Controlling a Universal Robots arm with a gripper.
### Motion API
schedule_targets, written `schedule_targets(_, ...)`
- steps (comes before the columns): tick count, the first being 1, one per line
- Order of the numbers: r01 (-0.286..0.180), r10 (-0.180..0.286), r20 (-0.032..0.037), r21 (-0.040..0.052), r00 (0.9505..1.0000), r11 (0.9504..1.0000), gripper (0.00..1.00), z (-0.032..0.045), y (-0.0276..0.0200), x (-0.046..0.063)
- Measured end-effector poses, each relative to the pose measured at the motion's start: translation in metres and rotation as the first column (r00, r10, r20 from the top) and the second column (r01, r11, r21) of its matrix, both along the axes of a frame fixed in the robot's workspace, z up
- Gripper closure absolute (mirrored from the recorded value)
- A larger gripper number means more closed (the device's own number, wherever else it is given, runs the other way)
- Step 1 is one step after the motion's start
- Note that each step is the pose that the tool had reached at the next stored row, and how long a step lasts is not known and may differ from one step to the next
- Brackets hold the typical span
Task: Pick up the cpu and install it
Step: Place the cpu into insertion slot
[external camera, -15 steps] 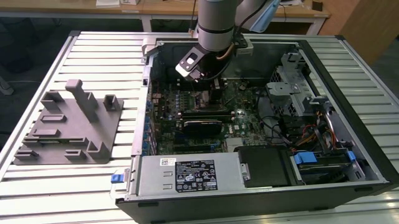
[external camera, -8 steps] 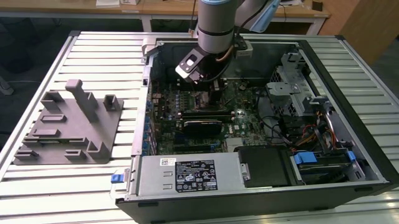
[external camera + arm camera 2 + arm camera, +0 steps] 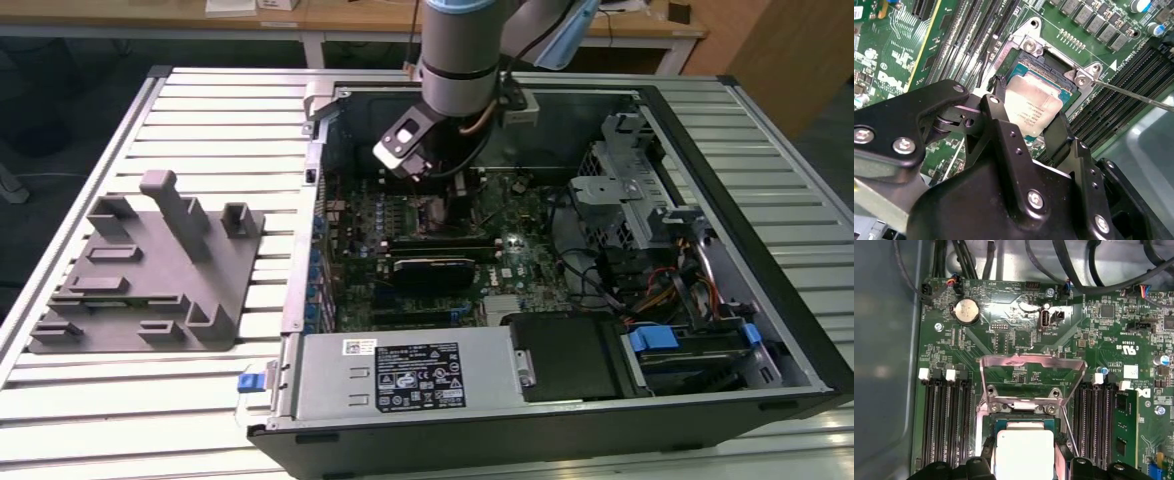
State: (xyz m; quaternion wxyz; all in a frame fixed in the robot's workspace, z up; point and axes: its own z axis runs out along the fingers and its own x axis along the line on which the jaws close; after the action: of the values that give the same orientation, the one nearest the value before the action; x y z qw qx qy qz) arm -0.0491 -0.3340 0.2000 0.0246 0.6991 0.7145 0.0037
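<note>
One cpu [image 3: 1035, 107], square and so without a long axis, lies flat with its metal top facing up, right at the motherboard socket [image 3: 1024, 64]; whether it is seated I cannot tell. One tool [image 3: 1029, 122] clamps it by two opposite edges. One load plate [image 3: 1031, 365] stands raised beside the socket. One open computer case [image 3: 534, 440] and one grey fixture block [image 3: 147, 270] rest on a slatted metal desk [image 3: 214, 120], with wooden furniture [image 3: 360, 22] beyond.
</note>
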Motion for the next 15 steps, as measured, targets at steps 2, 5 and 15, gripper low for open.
schedule_targets(2, 0.009, -0.009, 0.0000, 0.0000, 1.0000, 1.0000, 0.45, -0.0009, 0.0000, -0.0004)
schedule_targets(5, 0.011, -0.011, 0.0000, 0.0000, 0.9999, 0.9999, 0.45, -0.0031, 0.0000, -0.0008)
schedule_targets(15, 0.011, -0.011, -0.0005, 0.0010, 0.9999, 0.9999, 0.45, -0.0086, -0.0002, -0.0012)
